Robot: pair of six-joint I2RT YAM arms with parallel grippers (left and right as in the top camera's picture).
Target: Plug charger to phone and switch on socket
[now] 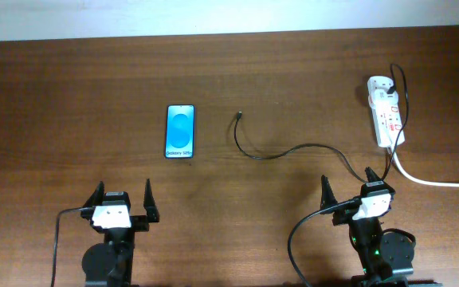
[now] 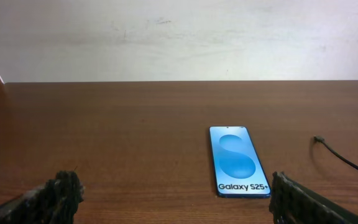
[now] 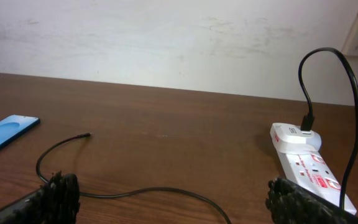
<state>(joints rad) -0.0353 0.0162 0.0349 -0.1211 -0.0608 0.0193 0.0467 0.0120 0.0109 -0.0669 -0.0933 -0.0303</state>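
One phone (image 1: pixel 180 131), one charger (image 1: pixel 301 146) and one socket (image 1: pixel 387 112) are lying ahead. The left hand (image 1: pixel 123 188) and right hand (image 1: pixel 347 180) are gaping wide. The phone is pointing lengthwise away.

Soft, even light fills the room, leaving only faint shadows on the table (image 1: pixel 70 96). The phone (image 1: pixel 180 131) screen glows bright without glare. Both wrist views go blurry along their lower corners.

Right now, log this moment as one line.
phone: unplugged | charger: tip loose beside phone | socket: untouched | left pincer: open | right pincer: open
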